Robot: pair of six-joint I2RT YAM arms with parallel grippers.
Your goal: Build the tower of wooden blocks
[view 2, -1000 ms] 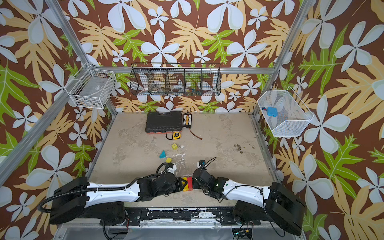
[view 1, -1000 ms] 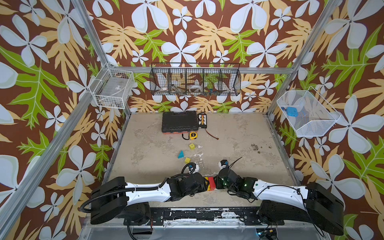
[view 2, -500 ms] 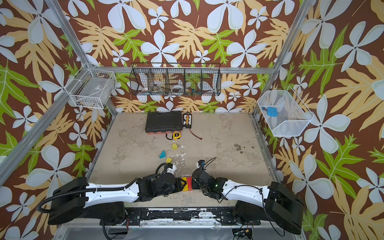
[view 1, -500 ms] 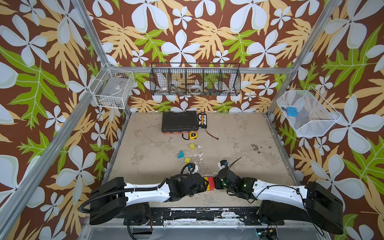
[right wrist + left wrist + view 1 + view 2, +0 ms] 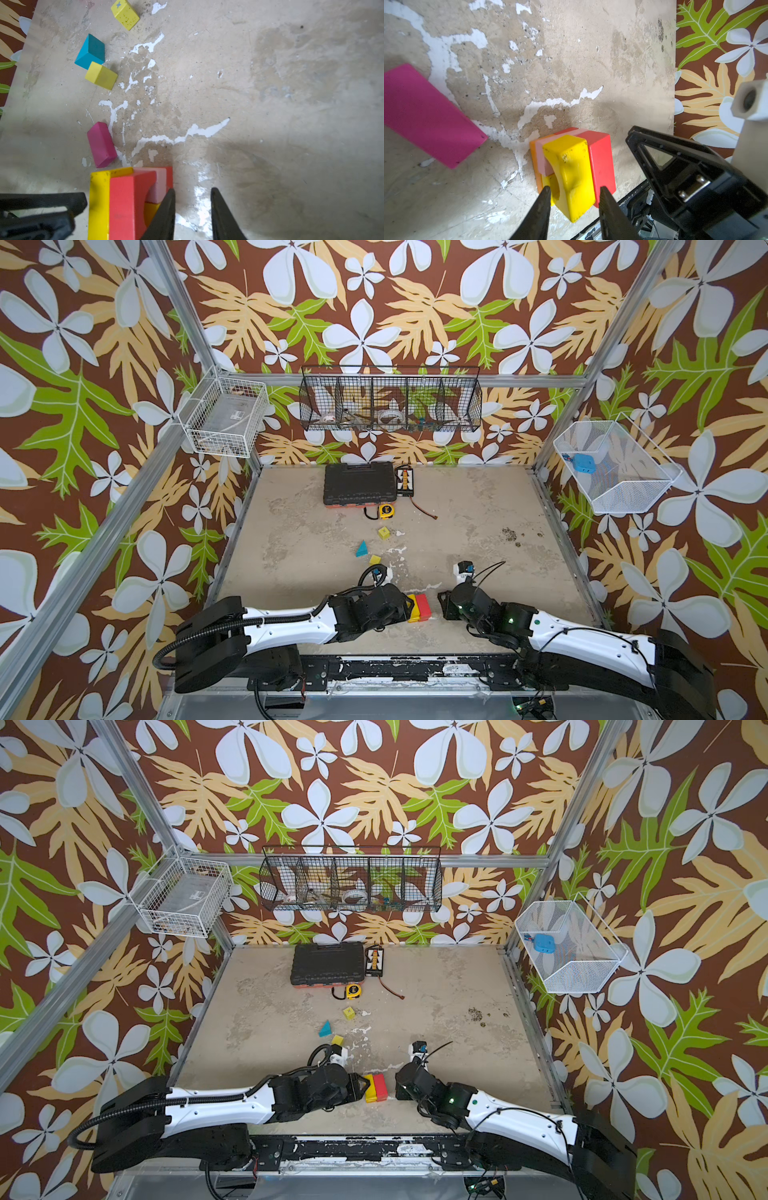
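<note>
Just left of the yellow arch (image 5: 571,172) of the tower (image 5: 417,608), the left gripper (image 5: 574,189) is part open, its jaws not gripping that block. The tower is a low, compact stack. The yellow arch and a red arch (image 5: 602,158) sit side by side on top, with a pink block (image 5: 543,160) and an orange block (image 5: 534,151) partly showing beneath them. In both top views the worktop (image 5: 457,522) ends just robot-side of the tower. The right gripper (image 5: 192,189) hangs just right of the tower, clear of the red arch, its jaws slightly parted with only bare worktop between them. A magenta brick (image 5: 101,144) lies flat just beyond the tower, to its left. Farther beyond the tower a plain yellow cube (image 5: 101,75) rests just beside a teal wedge (image 5: 90,52), then comes a marked yellow cube (image 5: 124,14). Well beyond the tower lie a yellow tape measure (image 5: 386,511) and a black case (image 5: 359,485).
</note>
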